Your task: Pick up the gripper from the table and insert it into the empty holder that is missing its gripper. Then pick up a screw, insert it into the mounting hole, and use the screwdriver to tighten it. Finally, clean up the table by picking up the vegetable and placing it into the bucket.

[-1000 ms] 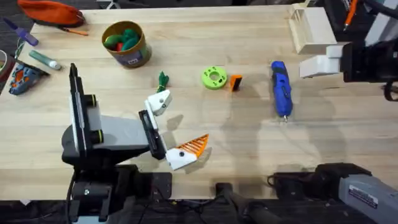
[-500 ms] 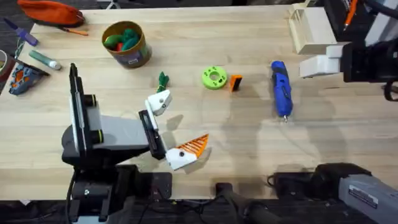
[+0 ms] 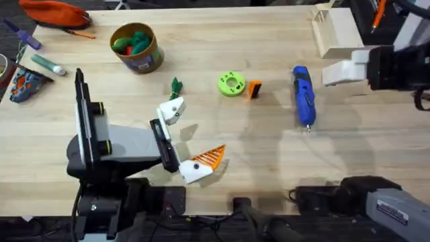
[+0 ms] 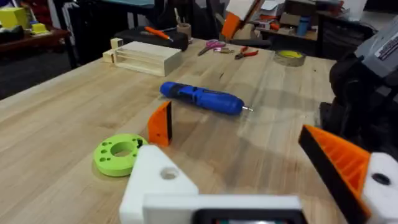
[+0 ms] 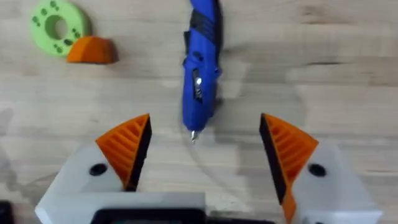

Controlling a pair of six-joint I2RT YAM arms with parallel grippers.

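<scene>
Both orange-padded fingers of the right gripper [image 5: 202, 155] are spread wide and held empty above the blue screwdriver [image 5: 201, 65], whose silver tip is pointed into the gap between them. The loose orange gripper finger [image 3: 254, 89] is laid just beside the green disc [image 3: 231, 84], nearer the right arm. One finger is missing on the left gripper [image 3: 190, 142]; its bare white holder [image 3: 170, 111] is seen beside the green vegetable [image 3: 176, 85]. Toy vegetables are held in the yellow bucket [image 3: 149, 61].

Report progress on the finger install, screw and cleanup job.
Nothing looks done yet. The gripper finger lies on the table beside the green disc, and the holder on the left arm is bare. The right gripper hangs open over the screwdriver. The vegetable lies outside the bucket.
</scene>
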